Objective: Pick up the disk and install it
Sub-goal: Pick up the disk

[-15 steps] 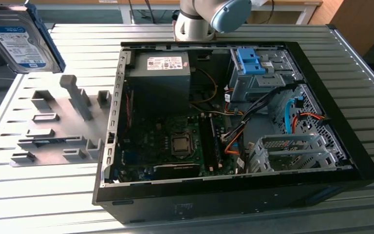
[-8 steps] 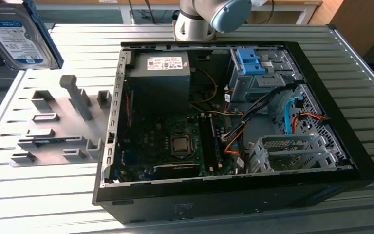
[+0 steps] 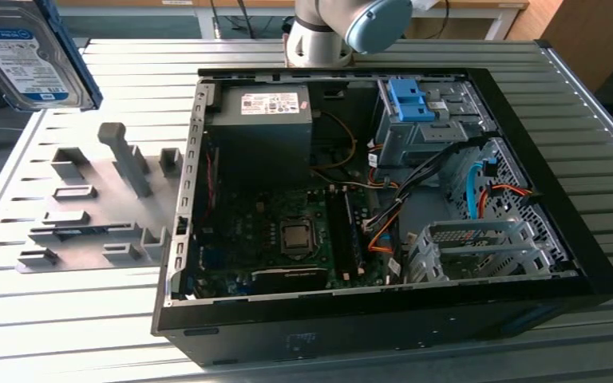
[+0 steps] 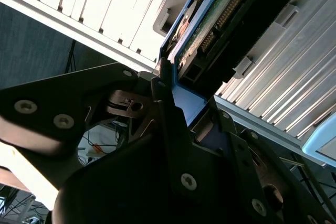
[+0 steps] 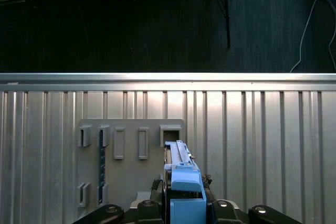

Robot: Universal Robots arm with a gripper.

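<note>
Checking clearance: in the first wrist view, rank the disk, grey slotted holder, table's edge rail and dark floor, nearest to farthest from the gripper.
1. The disk, clamped in the gripper.
2. The grey slotted holder, lying just beneath.
3. The table's edge rail, beyond the holder.
4. The dark floor, past that rail.

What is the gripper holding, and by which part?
The disk. The gripper is shut on one end of it, at the blue plastic rail, with the rest of the drive sticking out past the jaws.
</note>
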